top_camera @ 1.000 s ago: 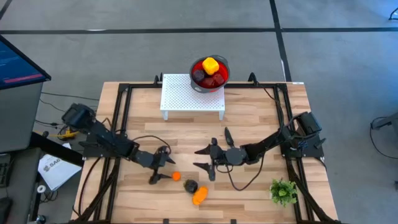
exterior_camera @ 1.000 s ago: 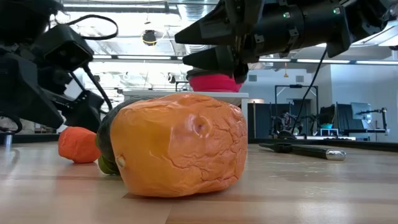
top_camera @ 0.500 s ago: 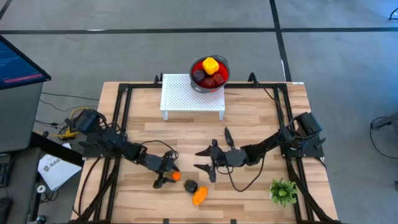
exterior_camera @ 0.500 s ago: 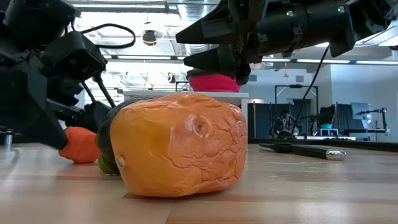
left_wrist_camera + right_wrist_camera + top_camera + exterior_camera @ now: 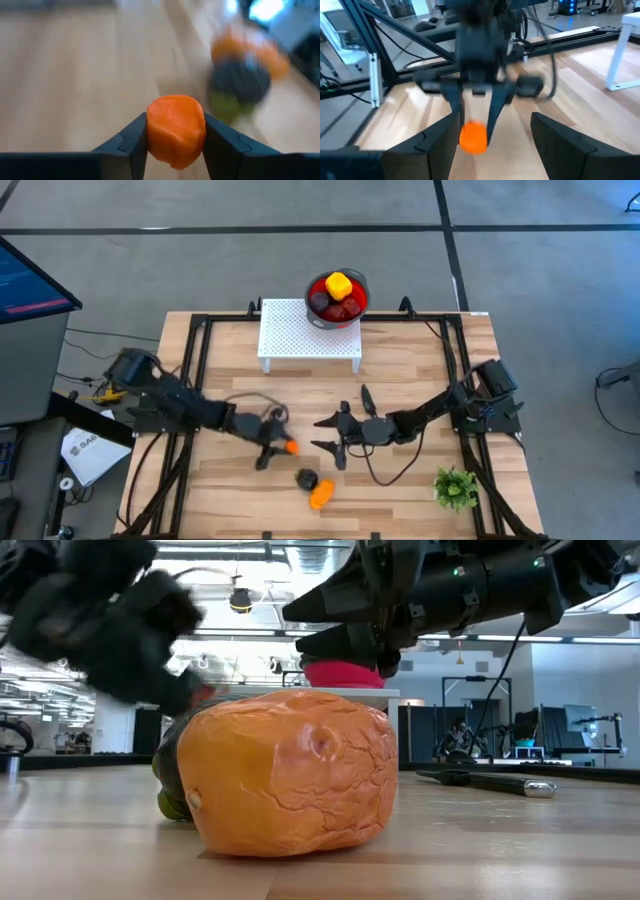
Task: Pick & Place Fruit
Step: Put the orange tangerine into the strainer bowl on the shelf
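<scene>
In the high view, the left gripper (image 5: 278, 446) is in the lower middle of the frame, a little left of center, and its two fingers are clamped on a small orange fruit (image 5: 290, 447). The left wrist view shows this orange fruit (image 5: 176, 130) pressed between both fingers (image 5: 131, 142), above the wooden table (image 5: 65, 90).

The right gripper (image 5: 328, 434) is just to the right, near the center of the high view, with its fingers spread apart and nothing between them. In the right wrist view, the small orange fruit (image 5: 472, 137) hangs in the other arm's gripper (image 5: 475, 117), in the lower middle of that frame.

Two more fruits lie on the table below the grippers in the high view: a dark round fruit (image 5: 306, 478) and, touching it, a bigger orange fruit (image 5: 321, 497). In the low view this bigger orange fruit (image 5: 295, 770) fills the center.

A red bowl (image 5: 337, 300) at the upper center holds a yellow fruit (image 5: 338, 284) and dark purple fruits (image 5: 322, 302). It sits at the far edge of a white stand (image 5: 300, 332).
</scene>
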You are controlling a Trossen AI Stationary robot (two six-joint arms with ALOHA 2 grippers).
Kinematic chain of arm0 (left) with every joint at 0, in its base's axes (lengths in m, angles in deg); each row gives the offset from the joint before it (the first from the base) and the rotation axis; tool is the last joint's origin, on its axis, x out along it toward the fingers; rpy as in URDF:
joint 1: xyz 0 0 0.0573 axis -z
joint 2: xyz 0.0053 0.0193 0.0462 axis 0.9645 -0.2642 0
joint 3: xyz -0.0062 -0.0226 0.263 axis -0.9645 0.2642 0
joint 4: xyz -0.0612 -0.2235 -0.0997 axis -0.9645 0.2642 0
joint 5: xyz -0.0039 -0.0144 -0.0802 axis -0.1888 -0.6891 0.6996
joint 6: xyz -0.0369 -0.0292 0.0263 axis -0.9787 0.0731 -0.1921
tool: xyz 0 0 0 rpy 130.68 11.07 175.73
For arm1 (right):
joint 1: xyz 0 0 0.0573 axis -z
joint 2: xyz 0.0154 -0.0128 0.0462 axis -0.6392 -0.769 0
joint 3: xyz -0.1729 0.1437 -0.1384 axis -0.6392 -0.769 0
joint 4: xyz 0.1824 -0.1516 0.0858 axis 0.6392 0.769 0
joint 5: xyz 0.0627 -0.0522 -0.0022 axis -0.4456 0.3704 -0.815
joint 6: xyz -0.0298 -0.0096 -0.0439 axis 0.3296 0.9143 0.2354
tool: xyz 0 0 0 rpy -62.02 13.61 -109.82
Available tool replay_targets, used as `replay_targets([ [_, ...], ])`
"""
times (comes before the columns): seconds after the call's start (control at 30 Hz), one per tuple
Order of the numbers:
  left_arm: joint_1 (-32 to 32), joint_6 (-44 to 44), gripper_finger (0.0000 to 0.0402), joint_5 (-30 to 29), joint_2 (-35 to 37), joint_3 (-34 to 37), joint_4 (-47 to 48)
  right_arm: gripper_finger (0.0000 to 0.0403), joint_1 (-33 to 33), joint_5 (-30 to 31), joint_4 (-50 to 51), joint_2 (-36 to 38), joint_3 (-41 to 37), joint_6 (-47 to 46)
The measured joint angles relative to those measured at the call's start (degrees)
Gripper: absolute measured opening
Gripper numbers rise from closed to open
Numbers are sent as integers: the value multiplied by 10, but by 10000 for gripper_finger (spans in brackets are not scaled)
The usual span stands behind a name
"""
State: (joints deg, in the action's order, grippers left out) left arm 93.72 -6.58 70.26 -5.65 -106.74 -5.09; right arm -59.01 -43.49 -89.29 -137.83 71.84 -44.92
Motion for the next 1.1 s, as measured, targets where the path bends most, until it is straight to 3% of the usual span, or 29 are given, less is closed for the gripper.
replay_targets([
  [0.17,-95,186,176,-14,105,-36,29,240,22,0,18,0,0,20],
  [0.27,-188,234,179,-15,142,-104,82,240,38,0,25,0,0,34],
  [0.43,-342,260,158,53,109,-272,194,240,65,-1,25,0,0,66],
  [0.53,-403,259,151,87,54,-356,199,240,81,-9,27,0,0,74],
  [0.7,-458,259,170,88,-33,-458,201,240,106,-49,39,0,0,72],
  [0.93,-506,248,192,-58,-55,-493,203,240,112,-80,45,0,0,60],
  [1.03,-524,212,188,-57,-52,-493,225,240,106,-79,49,0,0,58],
  [1.1,-537,191,184,-24,-52,-493,243,240,106,-79,48,0,0,58],
])
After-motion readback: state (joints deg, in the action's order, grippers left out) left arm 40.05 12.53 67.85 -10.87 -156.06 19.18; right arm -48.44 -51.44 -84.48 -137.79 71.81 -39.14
